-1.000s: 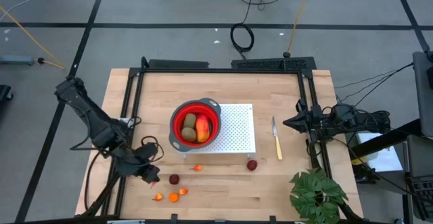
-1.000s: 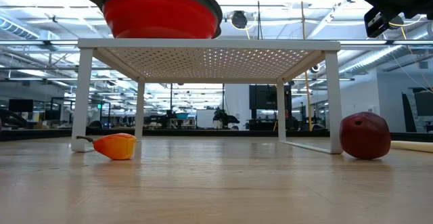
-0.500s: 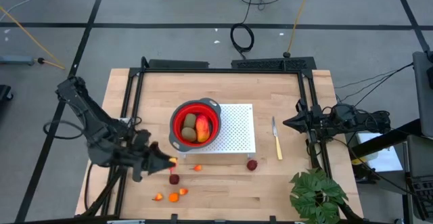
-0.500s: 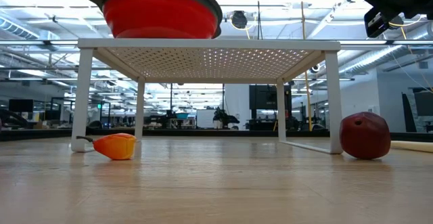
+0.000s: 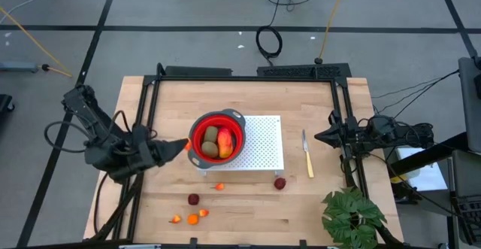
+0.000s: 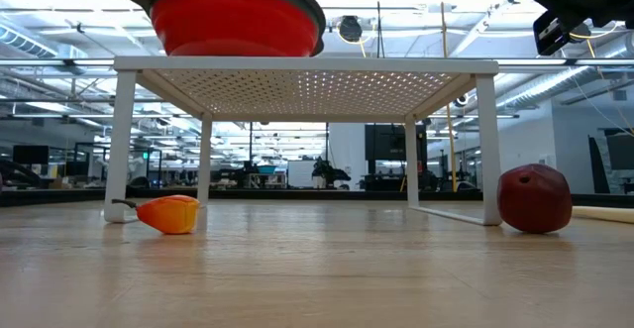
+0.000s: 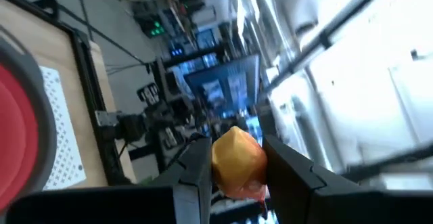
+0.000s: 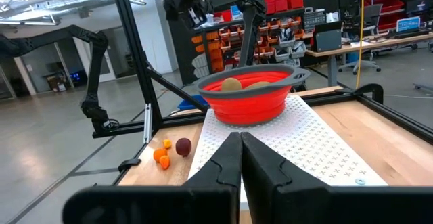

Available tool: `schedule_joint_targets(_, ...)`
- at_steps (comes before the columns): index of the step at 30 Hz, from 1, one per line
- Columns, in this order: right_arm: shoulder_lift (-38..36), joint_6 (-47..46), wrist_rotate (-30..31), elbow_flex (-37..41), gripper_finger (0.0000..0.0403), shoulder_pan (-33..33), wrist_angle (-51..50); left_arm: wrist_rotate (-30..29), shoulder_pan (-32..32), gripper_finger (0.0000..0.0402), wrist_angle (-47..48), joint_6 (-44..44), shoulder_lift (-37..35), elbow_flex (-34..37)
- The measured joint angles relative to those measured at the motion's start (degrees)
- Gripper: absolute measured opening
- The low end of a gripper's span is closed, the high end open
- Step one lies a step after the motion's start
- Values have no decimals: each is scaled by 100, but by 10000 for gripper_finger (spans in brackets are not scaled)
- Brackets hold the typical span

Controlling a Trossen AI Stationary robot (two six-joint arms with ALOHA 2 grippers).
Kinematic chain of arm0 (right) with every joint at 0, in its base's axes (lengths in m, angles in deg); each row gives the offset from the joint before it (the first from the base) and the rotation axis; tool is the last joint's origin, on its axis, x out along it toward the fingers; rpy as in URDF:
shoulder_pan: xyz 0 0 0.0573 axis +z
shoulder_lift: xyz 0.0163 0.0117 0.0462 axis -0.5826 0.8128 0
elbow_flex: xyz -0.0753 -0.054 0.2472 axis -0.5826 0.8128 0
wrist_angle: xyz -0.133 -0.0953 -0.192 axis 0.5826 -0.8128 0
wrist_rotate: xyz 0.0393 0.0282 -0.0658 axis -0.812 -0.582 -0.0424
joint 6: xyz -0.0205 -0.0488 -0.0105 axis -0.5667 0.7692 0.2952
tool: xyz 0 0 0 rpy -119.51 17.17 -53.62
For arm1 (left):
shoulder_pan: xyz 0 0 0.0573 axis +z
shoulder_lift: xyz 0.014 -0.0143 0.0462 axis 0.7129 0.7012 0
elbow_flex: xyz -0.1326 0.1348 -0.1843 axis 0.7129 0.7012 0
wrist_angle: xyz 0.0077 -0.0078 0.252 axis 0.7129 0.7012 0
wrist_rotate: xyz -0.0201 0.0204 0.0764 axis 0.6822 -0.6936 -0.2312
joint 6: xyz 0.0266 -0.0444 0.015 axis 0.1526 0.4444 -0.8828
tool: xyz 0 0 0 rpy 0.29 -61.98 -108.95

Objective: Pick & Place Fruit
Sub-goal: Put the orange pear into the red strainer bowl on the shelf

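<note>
one small orange fruit bit (image 7: 238, 158) pinched between left gripper (image 5: 180, 147) fingers, raised just beside red collapsible bowl (image 5: 198, 132) on white perforated rack (image 5: 264, 145) | mango-like piece and two olive-brown ovals inside bowl | right gripper (image 5: 319, 137) parked at right table edge, fingers pressed together

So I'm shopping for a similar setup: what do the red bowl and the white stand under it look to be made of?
The red bowl looks like matte silicone with a grey plastic rim, judging by its stepped, collapsible-looking walls. The white stand looks like painted or powder-coated perforated sheet metal, with rows of small punched holes and thin straight legs, though rigid plastic can't be excluded.
</note>
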Motion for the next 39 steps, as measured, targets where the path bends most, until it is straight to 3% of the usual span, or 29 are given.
schedule_joint_targets(6, -1, 0, 0, 0, 0, 0, 0, -191, 114, 104, -11, 224, 2, 0)
schedule_joint_targets(10, -2, 0, 0, 0, 0, 0, 0, -5, 176, 104, -11, 91, 2, 0)
schedule_joint_targets(17, -2, 21, 0, 0, 0, 0, 0, 1300, 272, 104, 32, -1705, 23, 0)
schedule_joint_targets(22, 0, 271, 0, 0, 0, -1, 0, 1212, 317, 104, 127, -2803, 134, 0)
schedule_joint_targets(26, -1, 360, 0, 0, 0, -2, 0, 1052, 393, 104, 305, -3207, 129, 0)
schedule_joint_targets(31, 0, 356, 0, 0, 0, -2, 2, 1219, 738, 104, 855, -3068, 129, 0)
schedule_joint_targets(39, 0, 350, 2, 0, 0, -2, 2, 2887, 1741, 104, 1708, -1938, 308, 0)
